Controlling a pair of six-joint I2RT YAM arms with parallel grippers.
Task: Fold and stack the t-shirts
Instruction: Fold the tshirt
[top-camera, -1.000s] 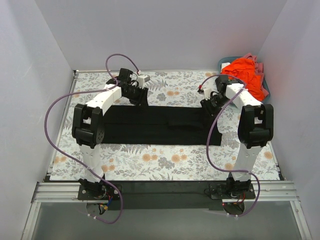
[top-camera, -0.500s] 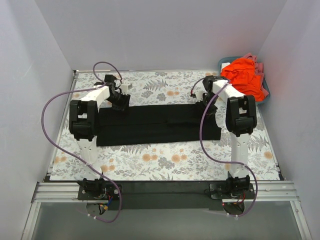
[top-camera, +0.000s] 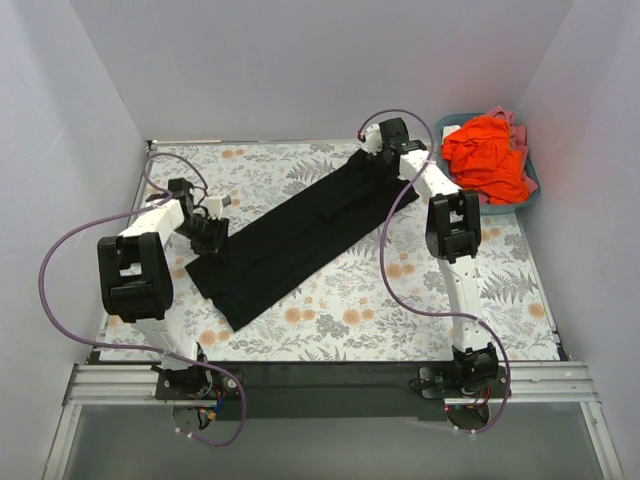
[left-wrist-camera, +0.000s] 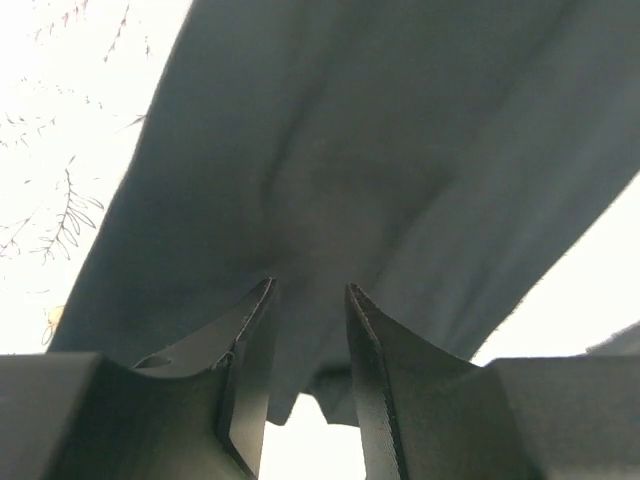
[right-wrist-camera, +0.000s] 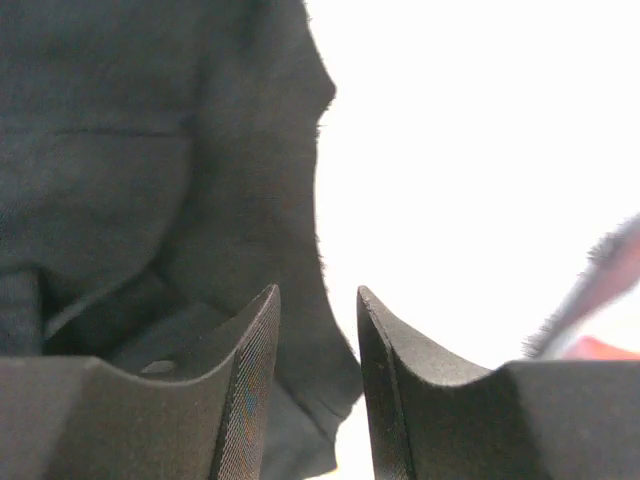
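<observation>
In the top view, centre left, the left gripper (top-camera: 210, 240) is blending into the black shirt (top-camera: 290, 235), its tips too dark to pick out. At upper right the right gripper (top-camera: 372, 160) is covering the shirt's far end. The orange shirt (top-camera: 487, 160) is hiding most of the basket (top-camera: 446, 123), and the pink cloth (top-camera: 514, 126) is only peeking out. In both wrist views the shirt is running off the top edge and the table (left-wrist-camera: 60, 120) is glaring white. A blurred reddish streak (right-wrist-camera: 590, 285) is smearing the right wrist view's right edge.
</observation>
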